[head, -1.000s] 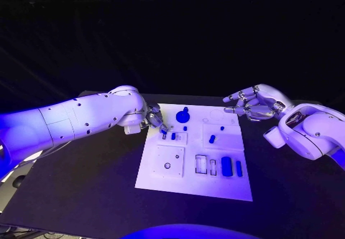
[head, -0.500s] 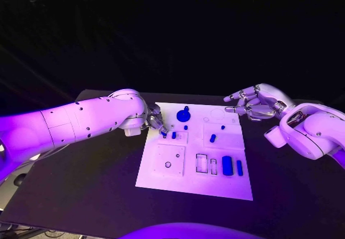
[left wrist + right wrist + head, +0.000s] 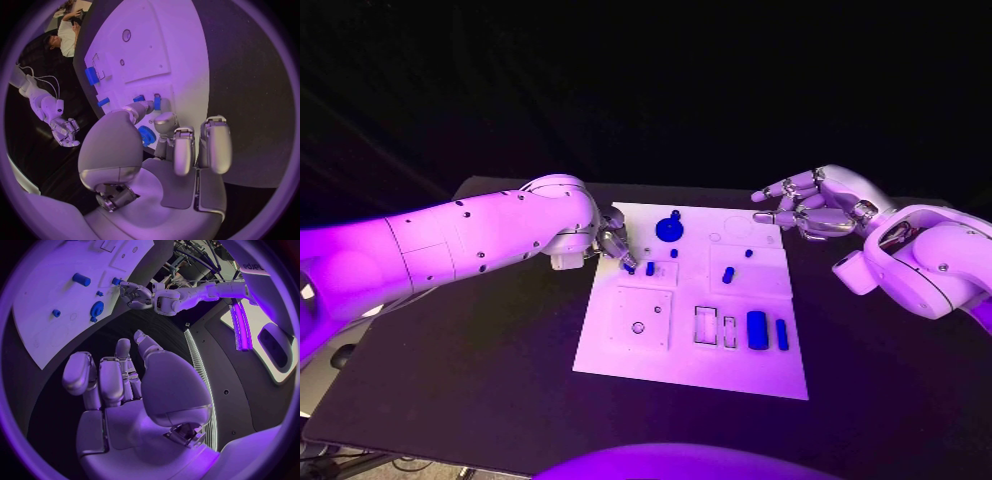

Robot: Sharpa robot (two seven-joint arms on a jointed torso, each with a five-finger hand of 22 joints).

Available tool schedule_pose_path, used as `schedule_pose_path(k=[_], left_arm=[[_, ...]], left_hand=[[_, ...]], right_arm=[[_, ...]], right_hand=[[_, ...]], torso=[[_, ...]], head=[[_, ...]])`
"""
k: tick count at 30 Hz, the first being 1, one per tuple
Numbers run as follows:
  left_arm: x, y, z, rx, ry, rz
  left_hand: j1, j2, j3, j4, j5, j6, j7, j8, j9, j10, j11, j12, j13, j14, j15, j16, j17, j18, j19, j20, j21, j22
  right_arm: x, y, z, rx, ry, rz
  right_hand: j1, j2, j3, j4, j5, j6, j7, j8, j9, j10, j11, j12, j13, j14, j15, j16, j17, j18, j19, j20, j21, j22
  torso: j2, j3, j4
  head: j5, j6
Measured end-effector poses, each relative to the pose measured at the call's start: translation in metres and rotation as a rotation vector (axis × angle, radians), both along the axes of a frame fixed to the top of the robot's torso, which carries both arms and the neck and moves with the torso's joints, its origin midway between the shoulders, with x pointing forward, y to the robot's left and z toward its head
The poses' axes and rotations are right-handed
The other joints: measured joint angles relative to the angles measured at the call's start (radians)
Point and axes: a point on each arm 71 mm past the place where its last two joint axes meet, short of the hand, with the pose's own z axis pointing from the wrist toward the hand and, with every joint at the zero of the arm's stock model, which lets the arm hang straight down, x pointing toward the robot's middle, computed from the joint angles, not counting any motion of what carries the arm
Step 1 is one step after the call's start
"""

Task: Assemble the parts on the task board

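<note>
The white task board (image 3: 678, 355) lies in the middle of the black table. My left hand (image 3: 612, 246) hovers at the board's far left edge. Its fingers are nearly closed, and the fingertips (image 3: 142, 106) reach down beside two small blue pegs (image 3: 649, 269) standing there. One of the pegs is gripped between the fingertips. A round blue gear-like part (image 3: 671, 229) sits just behind the pegs, also seen as the gear (image 3: 147, 135) under my palm. My right hand (image 3: 808, 207) hangs above the board's far right corner, fingers spread and loosely curved, holding nothing.
Other blue parts rest on the board: a small peg (image 3: 728, 275) near the middle, a large pill-shaped piece (image 3: 757, 330) and a thin bar (image 3: 780, 335) at the right. Square recessed panels (image 3: 639, 320) lie on the left half. Bare black table (image 3: 473, 380) surrounds the board.
</note>
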Motion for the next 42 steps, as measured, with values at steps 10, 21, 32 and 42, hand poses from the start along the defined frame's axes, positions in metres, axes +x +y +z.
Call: schedule_pose_path(k=[10, 21, 32, 42], left_arm=[[-0.0008, -0.0010, -0.0002, 0.016, 0.019, -0.020], [0.0002, -0.0030, -0.0002, 0.025, 0.019, -0.022], [0.0042, -0.0080, -0.0017, 0.041, 0.027, -0.009], [0.0054, -0.0091, -0.0016, 0.050, 0.037, -0.006]], left_hand=[[0.001, 0.001, 0.003, -0.003, 0.005, 0.000, 0.000, 0.000, 0.002, 0.003, -0.003, 0.000, 0.000, 0.000, 0.000, 0.000, 0.001, 0.000, 0.000, 0.000, 0.004, 0.000], [-0.003, 0.006, 0.003, -0.003, 0.010, 0.002, 0.002, 0.000, 0.000, 0.004, -0.004, 0.000, 0.000, 0.000, 0.000, 0.000, 0.001, 0.000, 0.000, 0.000, 0.004, 0.000], [-0.029, 0.032, 0.003, -0.003, 0.010, 0.011, -0.004, -0.003, -0.007, 0.011, -0.004, 0.004, 0.005, 0.000, 0.000, 0.000, 0.001, 0.000, 0.000, 0.000, 0.004, 0.000], [-0.037, 0.039, 0.003, -0.003, 0.010, 0.018, -0.004, -0.006, -0.010, 0.016, -0.008, 0.011, 0.016, 0.004, -0.004, 0.000, 0.000, 0.000, 0.000, 0.000, 0.004, 0.000]], right_arm=[[0.0000, -0.0001, 0.0000, 0.000, 0.000, 0.000], [-0.0002, -0.0001, 0.0000, 0.000, 0.000, 0.001], [-0.0005, 0.0003, 0.0000, 0.001, 0.001, 0.002], [-0.0009, -0.0005, 0.0001, 0.000, 0.001, 0.002]], right_hand=[[0.000, 0.000, 0.000, 0.000, 0.000, 0.000, 0.000, 0.000, 0.000, 0.000, 0.000, 0.000, 0.000, 0.000, 0.000, 0.000, 0.000, 0.000, 0.000, 0.000, 0.000, 0.000], [0.000, 0.000, 0.000, 0.000, 0.000, 0.000, 0.000, 0.000, 0.000, 0.000, 0.000, 0.000, 0.000, 0.000, 0.000, 0.000, 0.000, 0.000, 0.000, 0.000, 0.000, 0.000], [0.000, 0.000, 0.000, 0.000, 0.000, 0.000, 0.000, 0.000, 0.000, 0.000, 0.000, 0.000, 0.000, 0.000, 0.000, 0.000, 0.000, 0.000, 0.000, 0.000, 0.000, 0.000], [0.000, 0.000, 0.000, 0.000, 0.000, 0.000, 0.000, 0.000, 0.000, 0.000, 0.000, 0.000, 0.000, 0.000, 0.000, 0.000, 0.000, 0.000, 0.000, 0.000, 0.000, 0.000]], torso=[[0.000, 0.0000, -0.0005], [0.000, 0.0000, -0.0005], [0.000, 0.0006, -0.0011], [0.000, 0.0007, -0.0011]], head=[[0.000, -0.002], [-0.001, -0.002], [-0.001, -0.003], [-0.004, -0.005]])
